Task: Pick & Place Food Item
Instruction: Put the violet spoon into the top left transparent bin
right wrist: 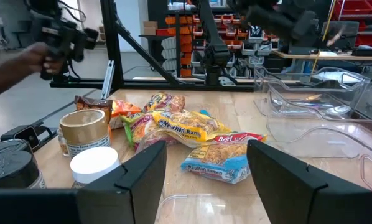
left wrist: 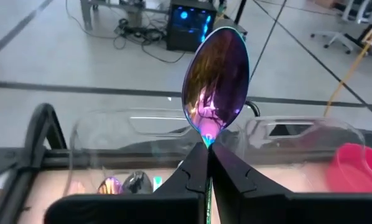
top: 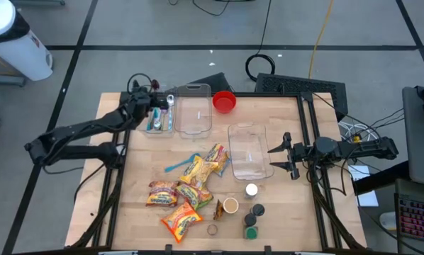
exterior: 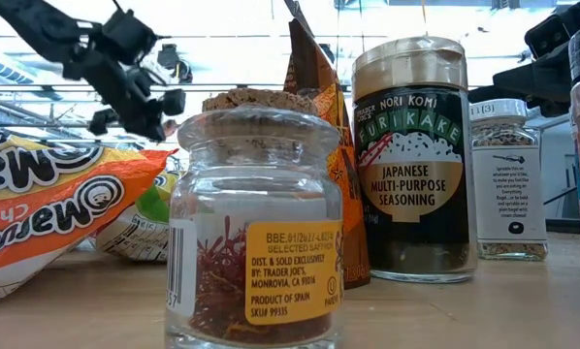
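Note:
My left gripper (top: pixel 161 101) is at the table's far left, above a small clear bin of utensils (top: pixel 159 122), shut on a shiny iridescent spoon (left wrist: pixel 214 68). It also shows in the low view (exterior: pixel 135 82). Several noodle and snack packets (top: pixel 191 185) lie flat on the table's middle and also show in the right wrist view (right wrist: pixel 192 134). My right gripper (right wrist: pixel 204 180) is open and empty at the table's right side (top: pixel 281 156), beside a clear container (top: pixel 249 150). My left gripper pinches the spoon's neck (left wrist: pixel 207 139), just below the bowl, between its two shut fingertips (left wrist: pixel 192 171). The fingers lie along the spoon, and the rest of the handle shows in part between them. The bowl sticks out past the fingertips, lifted clear of the bin and table.
A second clear container (top: pixel 193 108) and a red bowl (top: pixel 224 101) stand at the far edge. A blue spoon (top: pixel 178 166) lies by the packets. Jars and spice bottles (top: pixel 249 211) stand near the front edge, close up in the low view (exterior: pixel 256 228). A person's hand (right wrist: pixel 15 65) shows beyond the table.

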Available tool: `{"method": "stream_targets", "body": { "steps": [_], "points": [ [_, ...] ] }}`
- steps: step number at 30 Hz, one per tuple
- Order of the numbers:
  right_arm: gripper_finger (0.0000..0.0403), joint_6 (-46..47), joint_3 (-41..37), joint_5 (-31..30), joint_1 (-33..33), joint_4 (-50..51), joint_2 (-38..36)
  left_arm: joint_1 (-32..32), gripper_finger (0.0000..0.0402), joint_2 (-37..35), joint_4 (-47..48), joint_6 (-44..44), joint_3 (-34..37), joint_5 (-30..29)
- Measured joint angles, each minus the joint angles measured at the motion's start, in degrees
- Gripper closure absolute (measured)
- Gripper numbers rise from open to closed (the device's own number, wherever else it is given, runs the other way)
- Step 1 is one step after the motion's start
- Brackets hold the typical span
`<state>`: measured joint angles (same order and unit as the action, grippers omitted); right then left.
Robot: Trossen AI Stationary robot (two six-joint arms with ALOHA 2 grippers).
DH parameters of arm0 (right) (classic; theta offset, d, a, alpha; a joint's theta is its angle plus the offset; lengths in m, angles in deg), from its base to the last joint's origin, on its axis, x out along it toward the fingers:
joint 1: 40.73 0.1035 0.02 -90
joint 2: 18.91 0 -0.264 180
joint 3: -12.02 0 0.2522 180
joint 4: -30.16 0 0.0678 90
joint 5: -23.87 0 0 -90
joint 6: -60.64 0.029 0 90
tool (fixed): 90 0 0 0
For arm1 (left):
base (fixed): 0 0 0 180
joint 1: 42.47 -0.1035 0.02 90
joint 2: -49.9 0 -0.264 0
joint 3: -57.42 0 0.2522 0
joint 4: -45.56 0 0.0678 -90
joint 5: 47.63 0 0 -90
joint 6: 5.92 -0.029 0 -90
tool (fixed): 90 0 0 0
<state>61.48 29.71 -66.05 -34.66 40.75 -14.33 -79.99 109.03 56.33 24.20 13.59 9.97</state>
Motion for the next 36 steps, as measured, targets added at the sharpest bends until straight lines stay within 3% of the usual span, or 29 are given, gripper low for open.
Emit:
{"method": "stream_targets", "body": {
  "steps": [5,19,36],
  "points": [
    [0.0185,0.0,0.0,-0.02,-0.01,-0.02,0.0,-2.57,0.0396,6.1,-5.73,-0.03,0.32,4.26],
    [0.0184,0.0,0.0,0.0,0.0,0.0,0.0,-2.58,0.0393,23.84,-11.08,6.92,0.32,4.21],
    [0.0184,0.0,0.0,0.0,-0.01,-0.01,-0.01,-1.94,0.0387,27.88,-11.93,8.7,0.34,5.97]
  ]
}}
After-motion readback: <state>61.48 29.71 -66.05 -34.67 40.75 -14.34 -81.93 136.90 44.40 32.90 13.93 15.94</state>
